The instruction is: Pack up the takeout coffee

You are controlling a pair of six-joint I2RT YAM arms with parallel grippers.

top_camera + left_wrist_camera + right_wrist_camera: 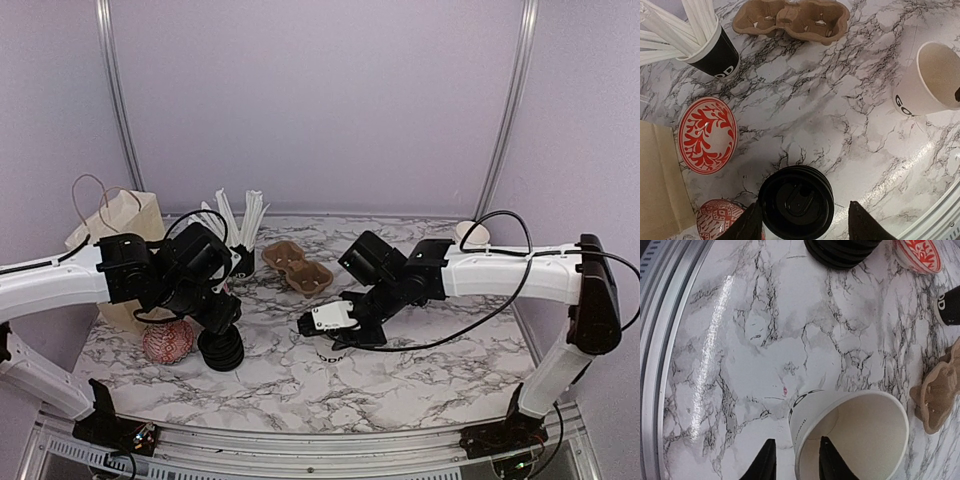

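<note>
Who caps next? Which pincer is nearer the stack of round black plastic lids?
Left. The left pincer straddles the black lid stack; the right pincer is apart, at the open white paper cup.

The worktop (840,115) is showing a smooth, glossy marble-look surface that is catching the light. The cup (860,440) is looking like white paper, matt inside. The lid (796,202) is showing as smooth black plastic with a faint sheen. The carrier (795,20) is looking like rough, matt brown pulp. The bag (657,180) is showing plain matt brown paper. The rail (660,315) is gleaming like metal.
</note>
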